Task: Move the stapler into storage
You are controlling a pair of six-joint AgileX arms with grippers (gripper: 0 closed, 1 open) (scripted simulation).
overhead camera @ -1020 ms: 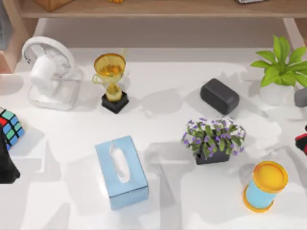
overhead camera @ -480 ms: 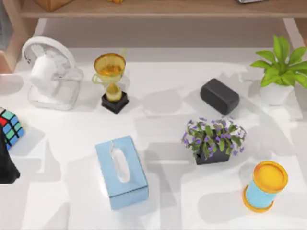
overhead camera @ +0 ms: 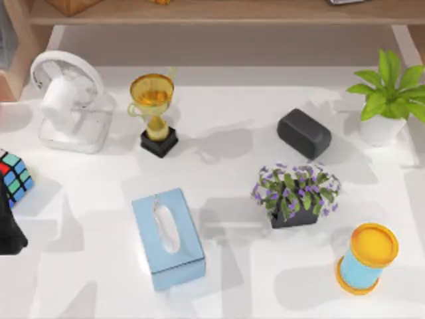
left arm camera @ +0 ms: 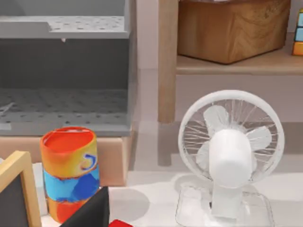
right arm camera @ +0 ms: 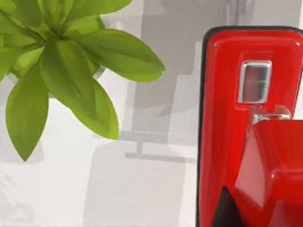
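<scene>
The white surface point(overhead camera: 226, 286) spreads below a wooden shelf point(overhead camera: 219, 13) that runs along its far edge. At the surface's left edge sits my left arm, its dark left gripper point(overhead camera: 8, 232) parked by a colourful cube point(overhead camera: 14, 176); whether that gripper is spread or closed cannot be told.

The biggest thing on the surface is the white fan point(overhead camera: 66, 93) at the far left. Next is the blue tissue box point(overhead camera: 167, 238), near the front middle. The green potted plant point(overhead camera: 388, 93) stands at the far right. The purple flowers point(overhead camera: 295, 193) in a dark pot stand right of centre. The gold trophy point(overhead camera: 154, 113) on its black base is just right of the fan. The black rounded block point(overhead camera: 303, 133) lies behind the flowers. The yellow-lidded blue cup point(overhead camera: 366, 258) stands at the front right.

In the right wrist view the stapler point(right arm camera: 227, 118), bright red with a black rim, sits close under the camera, with the plant's leaves and the surface behind it. The right gripper point(right arm camera: 226, 213) pinches it; 1 dark fingertip point(right arm camera: 221, 210) presses on its red body.
</scene>
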